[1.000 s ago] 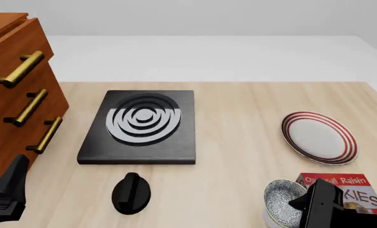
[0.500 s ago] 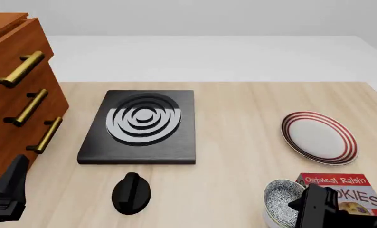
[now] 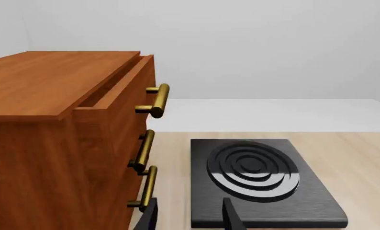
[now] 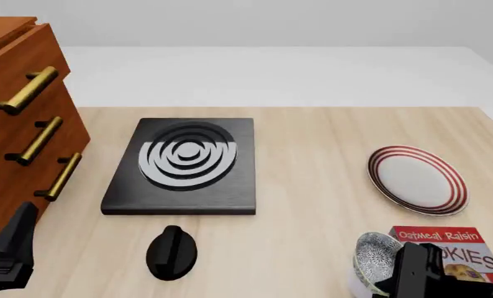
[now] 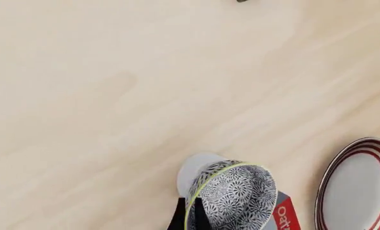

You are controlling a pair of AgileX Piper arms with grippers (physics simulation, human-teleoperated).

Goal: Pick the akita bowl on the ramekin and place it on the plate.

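Note:
The akita bowl (image 4: 373, 254), speckled grey-white inside, hangs tilted at the table's front right, its rim pinched by my right gripper (image 4: 393, 271). In the right wrist view the two fingers close on the rim of the akita bowl (image 5: 233, 200), and my right gripper (image 5: 188, 214) is shut on it. The white ramekin (image 5: 198, 168) shows just beneath the bowl; the front view shows only a white sliver of the ramekin (image 4: 358, 287). The red-ringed plate (image 4: 418, 180) lies farther back on the right, also seen as the plate (image 5: 362, 187). My left gripper (image 4: 10, 251) rests open at the front left, its fingers (image 3: 231, 218) apart and holding nothing.
An oatmeal raisin cookie box (image 4: 454, 248) lies right beside the bowl. A black stove slab (image 4: 184, 164) with grey rings fills the centre left, with a black knob (image 4: 172, 251) in front of it. A wooden drawer cabinet (image 4: 18, 124) stands along the left edge.
The bowl has tipped up and shifted slightly right and upward with the right gripper, baring part of the ramekin. The left arm has not moved.

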